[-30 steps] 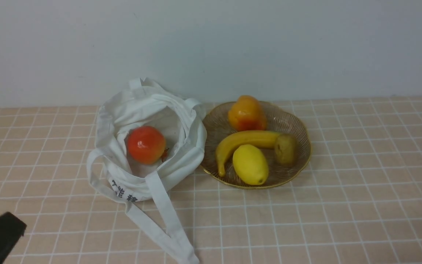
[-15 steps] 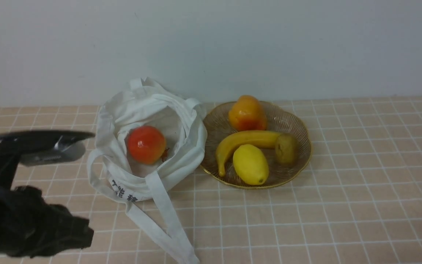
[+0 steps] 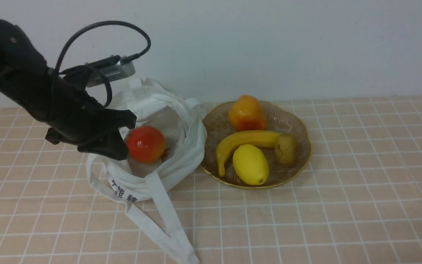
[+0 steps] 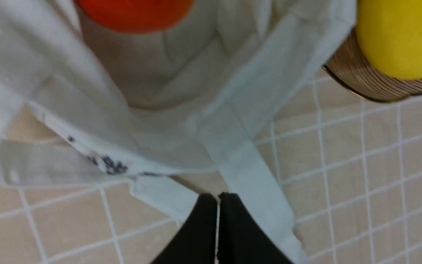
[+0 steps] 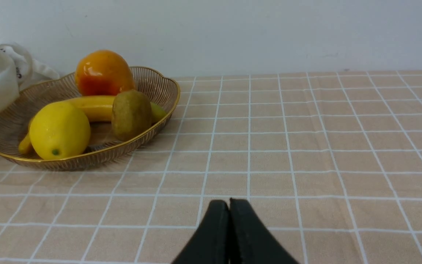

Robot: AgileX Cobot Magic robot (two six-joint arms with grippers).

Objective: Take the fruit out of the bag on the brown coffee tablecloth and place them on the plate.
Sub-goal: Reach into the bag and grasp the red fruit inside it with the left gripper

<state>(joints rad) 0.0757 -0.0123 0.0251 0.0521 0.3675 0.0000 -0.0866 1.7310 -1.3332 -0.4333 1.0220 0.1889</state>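
Observation:
The fruit (image 3: 146,144), a glossy red-orange ball, lies inside the open white bag (image 3: 181,121) on the checked tablecloth (image 3: 306,220). My left gripper (image 3: 120,153) hangs shut over the bag's left rim, just left of the fruit, with nothing in it. In the left wrist view its shut tips (image 4: 218,196) sit above the bag's near rim and strap (image 4: 247,172), and the fruit (image 4: 134,13) shows deeper in the bag (image 4: 167,73). The gold wire plate (image 3: 299,126) stands right of the bag. My right gripper (image 5: 229,202) is shut and empty, low over the cloth, right of the plate (image 5: 163,82).
The plate holds an orange-yellow pepper-shaped fruit (image 3: 246,113), a banana (image 3: 244,141), a lemon (image 3: 250,164) and a kiwi (image 3: 286,148). The bag's long straps (image 3: 167,220) trail toward the front edge. A white wall stands close behind the bag and plate.
My left arm has swung down and forward from the lower left corner to the bag's left rim beside the fruit. The fruit, bag and plate have not moved.

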